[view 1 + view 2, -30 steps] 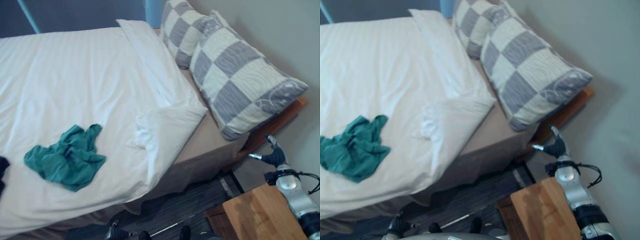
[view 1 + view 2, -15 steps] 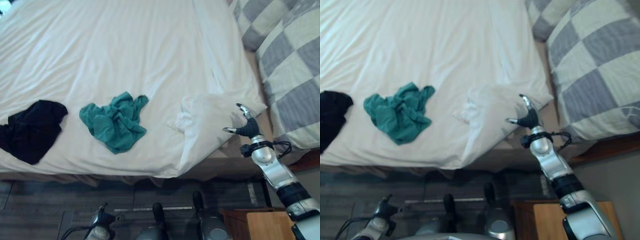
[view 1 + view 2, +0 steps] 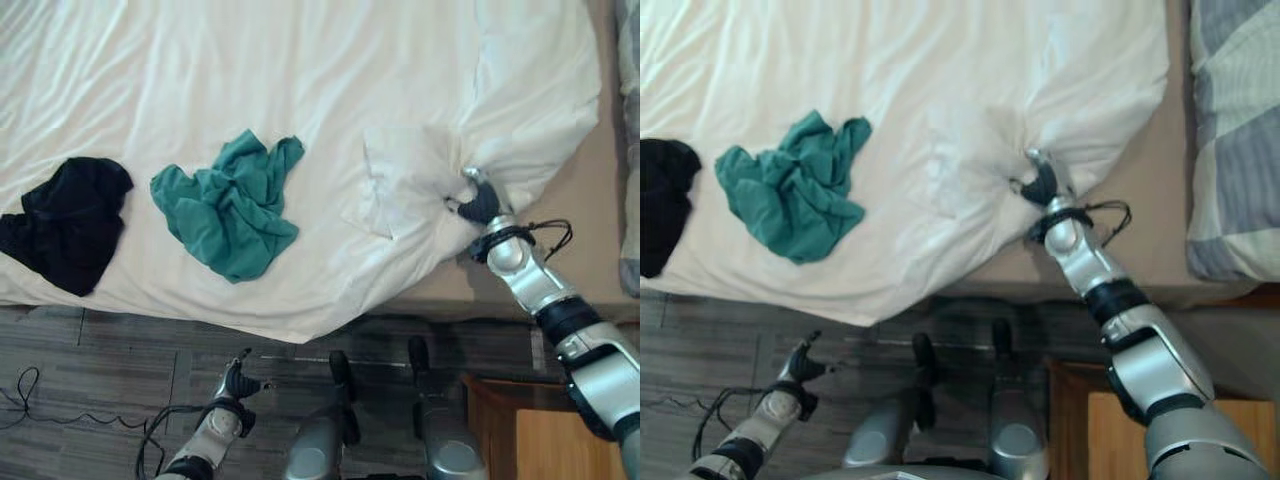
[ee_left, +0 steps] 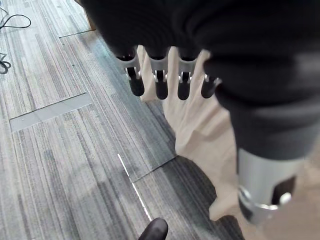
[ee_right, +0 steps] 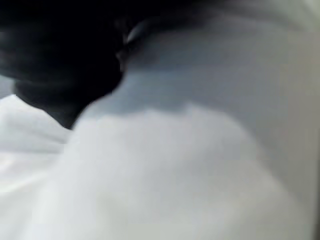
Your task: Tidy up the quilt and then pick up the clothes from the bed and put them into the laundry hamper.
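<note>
My R hand [image 3: 479, 203] is buried in the bunched fold of the white quilt [image 3: 330, 80] near the bed's front-right corner; looks like a pinch, but I can't tell. L hand [image 4: 165, 80] hangs over the floor [image 4: 60, 150], fingers straight. Teal garment [image 3: 228, 205] and black garment [image 3: 65, 222] lie on the quilt by the front edge.

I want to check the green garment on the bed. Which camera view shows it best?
The left eye view: the green garment lies crumpled and whole on the white quilt, beside a black garment. The right eye view shows it too, about as large.
</note>
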